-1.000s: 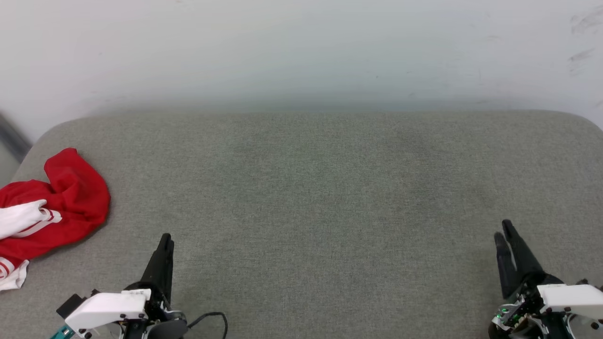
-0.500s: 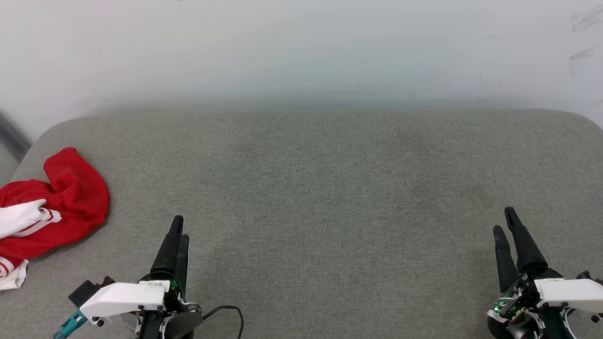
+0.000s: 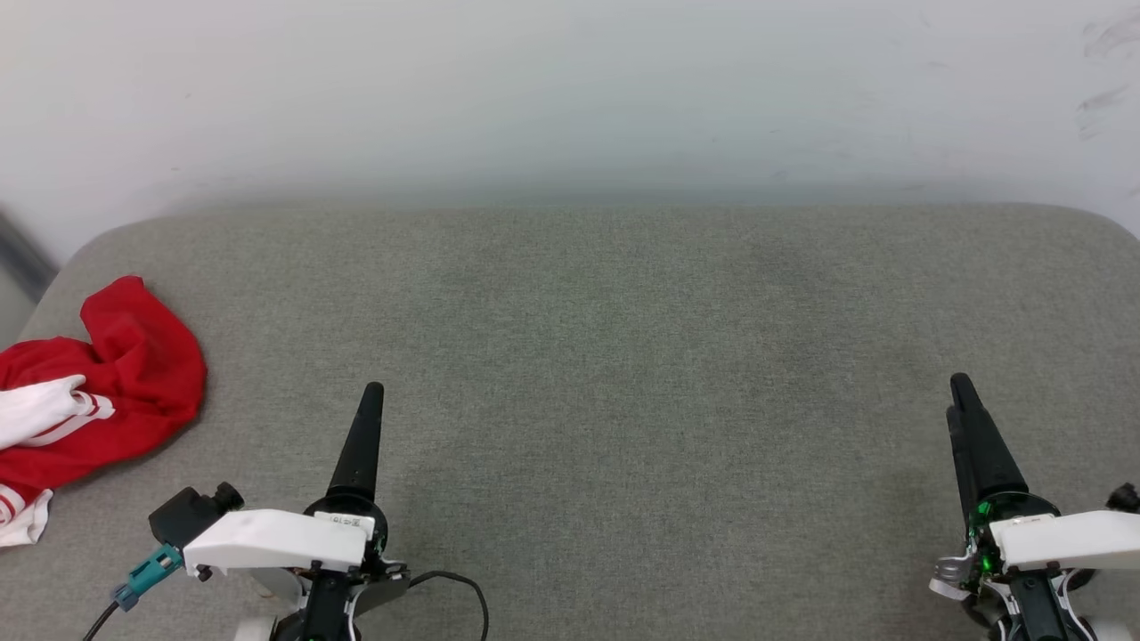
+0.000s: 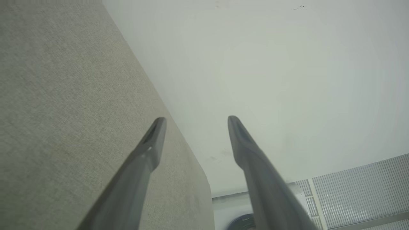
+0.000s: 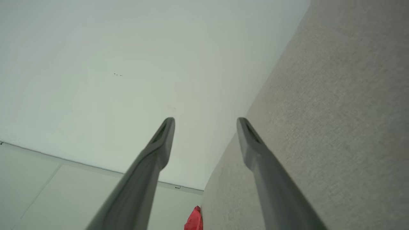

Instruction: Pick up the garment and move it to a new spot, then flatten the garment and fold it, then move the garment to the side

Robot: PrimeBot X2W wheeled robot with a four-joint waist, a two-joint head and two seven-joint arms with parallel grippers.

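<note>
Grey-green woven upholstered surface point(image 3: 623, 338) with rounded far corners, set against a plain pale wall point(image 3: 570, 89) bearing faint dark scuffs point(image 3: 1100, 44) at upper right, light soft and even; left wrist view catches a ribbed grey panel point(image 4: 361, 191) beyond the surface's edge.
</note>
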